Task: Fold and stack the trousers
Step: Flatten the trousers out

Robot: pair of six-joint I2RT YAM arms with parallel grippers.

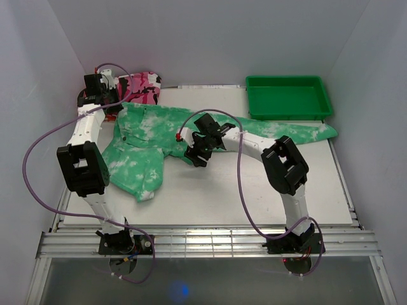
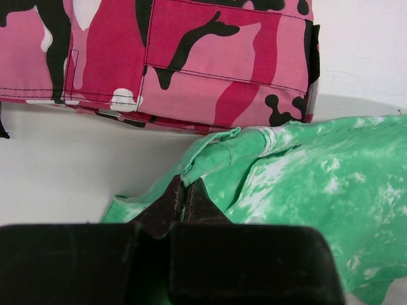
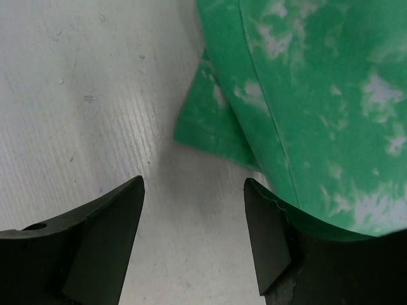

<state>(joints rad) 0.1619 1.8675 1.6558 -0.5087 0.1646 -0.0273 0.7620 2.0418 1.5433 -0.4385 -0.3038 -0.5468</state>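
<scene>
Seen from above, the left gripper [image 1: 102,89] sits far out at ten o'clock on the table [image 1: 222,197]; its wrist view shows the fingers [image 2: 166,204] pressed together, pinching a raised fold at the corner of the trousers [image 1: 152,136]. Just past that corner, towards eleven o'clock, lies the pink camouflage folded cloth [image 1: 145,86], its near edge meeting the green fabric in the left wrist view. The trousers spread over the left and middle of the table; one leg hangs back towards seven o'clock, doubled loosely; the other runs to three o'clock, under the right arm, and ends just on the near side of the green tray [image 1: 286,79], which stands at one o'clock. Near the table's middle the right gripper [image 1: 194,154] hovers at the near edge of the trousers; its jaws stand apart, nothing between them but bare table; a hem corner of the cloth lies ahead of them, and the right finger [image 3: 270,241] overlaps the green edge.
</scene>
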